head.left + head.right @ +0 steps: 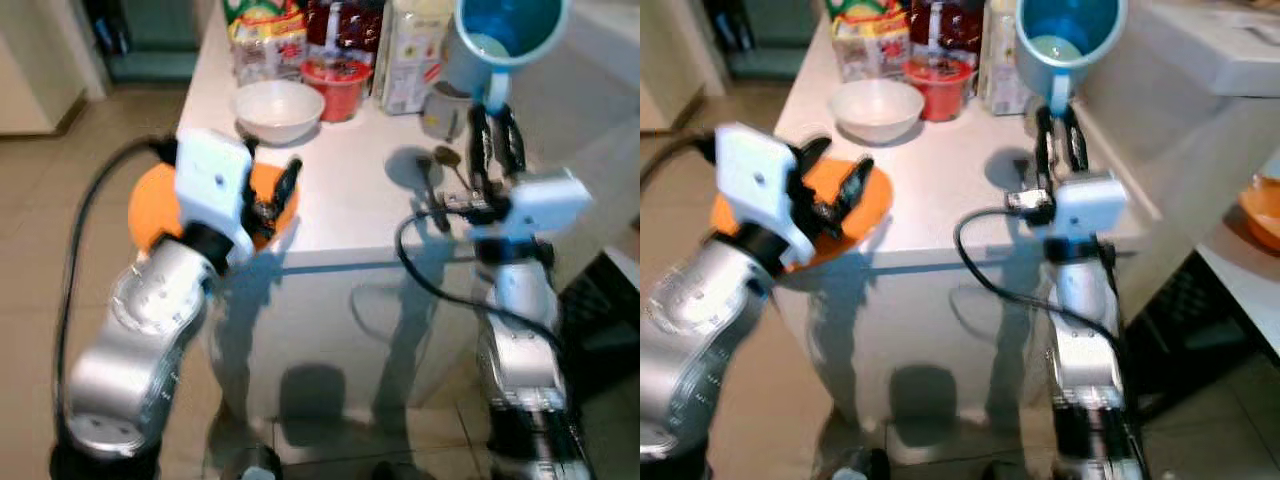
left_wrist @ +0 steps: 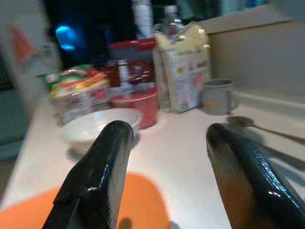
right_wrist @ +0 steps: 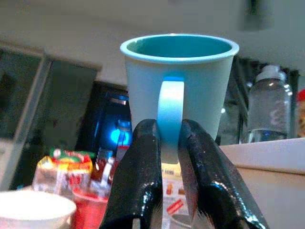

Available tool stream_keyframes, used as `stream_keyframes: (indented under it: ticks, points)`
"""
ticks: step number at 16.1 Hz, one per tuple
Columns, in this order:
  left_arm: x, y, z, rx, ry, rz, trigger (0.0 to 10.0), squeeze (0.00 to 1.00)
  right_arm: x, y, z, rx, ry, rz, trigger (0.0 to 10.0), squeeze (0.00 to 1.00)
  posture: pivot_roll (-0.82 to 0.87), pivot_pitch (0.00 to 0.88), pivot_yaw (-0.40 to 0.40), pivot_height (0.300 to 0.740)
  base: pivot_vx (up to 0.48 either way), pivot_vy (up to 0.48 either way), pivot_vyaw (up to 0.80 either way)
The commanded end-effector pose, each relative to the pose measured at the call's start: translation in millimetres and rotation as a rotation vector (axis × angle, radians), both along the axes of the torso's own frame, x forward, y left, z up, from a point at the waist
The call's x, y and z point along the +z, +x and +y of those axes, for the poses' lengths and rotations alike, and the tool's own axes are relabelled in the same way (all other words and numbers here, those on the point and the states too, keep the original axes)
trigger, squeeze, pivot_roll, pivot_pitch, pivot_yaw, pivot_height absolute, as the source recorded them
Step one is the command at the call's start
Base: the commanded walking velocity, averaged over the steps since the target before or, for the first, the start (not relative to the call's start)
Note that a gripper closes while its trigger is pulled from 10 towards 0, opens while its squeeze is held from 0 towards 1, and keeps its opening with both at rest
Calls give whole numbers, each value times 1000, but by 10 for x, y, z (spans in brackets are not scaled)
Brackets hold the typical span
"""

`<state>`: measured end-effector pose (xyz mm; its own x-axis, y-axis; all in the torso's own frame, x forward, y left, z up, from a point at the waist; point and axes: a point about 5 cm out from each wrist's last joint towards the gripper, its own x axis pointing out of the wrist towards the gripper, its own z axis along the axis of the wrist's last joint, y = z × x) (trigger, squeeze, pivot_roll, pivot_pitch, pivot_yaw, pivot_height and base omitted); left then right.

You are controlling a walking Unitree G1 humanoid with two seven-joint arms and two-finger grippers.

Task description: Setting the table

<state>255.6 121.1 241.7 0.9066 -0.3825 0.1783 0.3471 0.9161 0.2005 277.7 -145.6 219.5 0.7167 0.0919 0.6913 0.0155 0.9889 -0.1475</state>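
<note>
White counter (image 1: 340,215), blue mug (image 3: 178,83) in right hand (image 3: 169,191)

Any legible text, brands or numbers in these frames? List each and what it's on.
None can be read.
White carton: printed panel, too blurred.
Green and red packet: printing too blurred.
Dark red jar: label too small to read.
Blue mug, held by its handle in the right pincer: no text.
White bowl and orange plate: no text.

A snack bag (image 1: 266,38), a red tub (image 1: 335,85) and a carton (image 1: 408,60) are standing along the worktop's (image 1: 340,190) far edge.
</note>
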Motion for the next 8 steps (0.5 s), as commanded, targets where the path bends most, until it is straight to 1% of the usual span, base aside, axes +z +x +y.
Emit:
stream_keyframes:
  ticks: [1,2,3,4,5,7,8]
  points:
    - [-97,-12,82,57,2,20,10000,0,44,-32,77,41,-9,8,0,0,63,24,14,740,0,0,0]
    - [-191,-15,148,83,14,38,10000,0,-4,-109,72,62,-7,42,0,0,59,19,4,740,0,0,0]
    - [-246,-23,197,106,21,47,10000,0,-63,-175,69,79,-10,78,3020,0,60,16,0,740,0,0,0]
    - [-280,-39,227,125,37,52,10000,0,-155,-263,82,113,-20,143,10000,0,61,20,-4,740,0,0,0]
    - [-289,-42,230,124,39,57,10000,0,-177,-286,94,126,-24,158,10000,0,58,18,-3,740,0,0,0]
    - [-351,-18,222,138,58,69,10000,0,-270,-363,107,146,-14,244,10000,0,55,15,0,740,0,0,0]
    - [-371,8,221,155,59,65,10000,0,-300,-372,87,136,10,286,10000,0,54,14,4,740,0,-285,0]
